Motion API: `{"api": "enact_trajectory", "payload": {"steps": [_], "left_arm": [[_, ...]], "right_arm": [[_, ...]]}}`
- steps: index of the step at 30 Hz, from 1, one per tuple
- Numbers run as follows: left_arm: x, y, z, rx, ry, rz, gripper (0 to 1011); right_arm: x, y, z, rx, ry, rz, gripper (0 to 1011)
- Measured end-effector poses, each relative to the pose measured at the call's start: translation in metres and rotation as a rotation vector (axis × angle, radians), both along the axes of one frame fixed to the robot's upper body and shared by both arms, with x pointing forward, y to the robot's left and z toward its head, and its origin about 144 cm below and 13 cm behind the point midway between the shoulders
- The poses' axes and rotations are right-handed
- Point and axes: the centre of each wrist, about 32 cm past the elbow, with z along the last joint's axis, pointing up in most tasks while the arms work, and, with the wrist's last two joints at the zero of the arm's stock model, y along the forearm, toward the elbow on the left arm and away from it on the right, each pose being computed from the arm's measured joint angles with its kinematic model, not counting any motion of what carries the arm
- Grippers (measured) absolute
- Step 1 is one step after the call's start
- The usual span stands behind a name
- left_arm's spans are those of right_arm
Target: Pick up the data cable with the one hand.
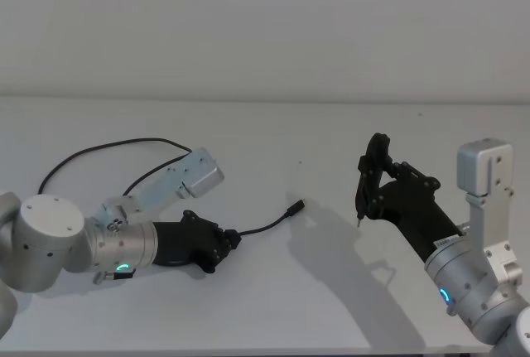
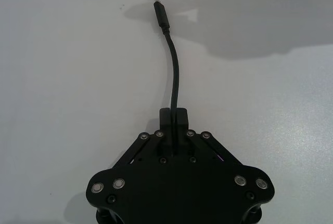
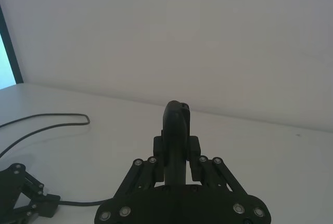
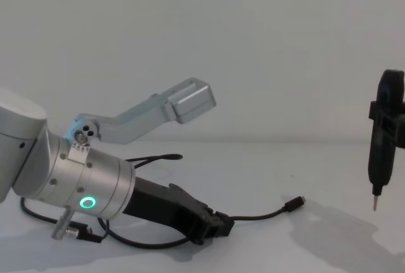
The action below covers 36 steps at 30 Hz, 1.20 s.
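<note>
Light work at a distance: the cable (image 1: 267,226), thin, black and limp, lies across the white bench (image 1: 290,299). Its long part loops away at the far left behind my left arm. A short free length arcs out from the left end effector (image 1: 230,241) toward the middle of the bench and ends in a small metal-tipped plug (image 1: 296,206).

From the left wrist, the fingers (image 2: 174,116) are clenched on the cable a short way back from that plug, and the cable runs straight out between them. The end effector sits low, at or just above the bench. I cannot tell whether the plug touches the surface.

I judge the cable to be very light and floppy. It will likely sag on both sides of the grip and drag its loop along when raised, and its smooth jacket may slide through the grip if the loop snags. Holding near the plug, as here, keeps the free end short and steady, and the metal tip is best left untouched.

To my right, well apart, the right end effector (image 1: 374,191) hangs above the bench, closed on a slim upright tool (image 4: 383,140) with its thin metal tip pointing down.
</note>
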Motion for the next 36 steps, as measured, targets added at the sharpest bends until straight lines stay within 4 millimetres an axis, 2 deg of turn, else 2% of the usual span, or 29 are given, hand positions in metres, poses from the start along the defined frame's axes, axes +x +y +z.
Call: {"api": "enact_trajectory", "payload": {"steps": [19,36], "left_arm": [[0.0,0.001,0.0,-0.002,-0.011,-0.005,61],[-0.002,0.008,0.012,-0.047,-0.147,-0.113,61]], "right_arm": [[0.0,0.0,0.001,0.003,-0.003,-0.002,274],[-0.002,-0.004,0.021,0.094,-0.075,0.019,274]]}}
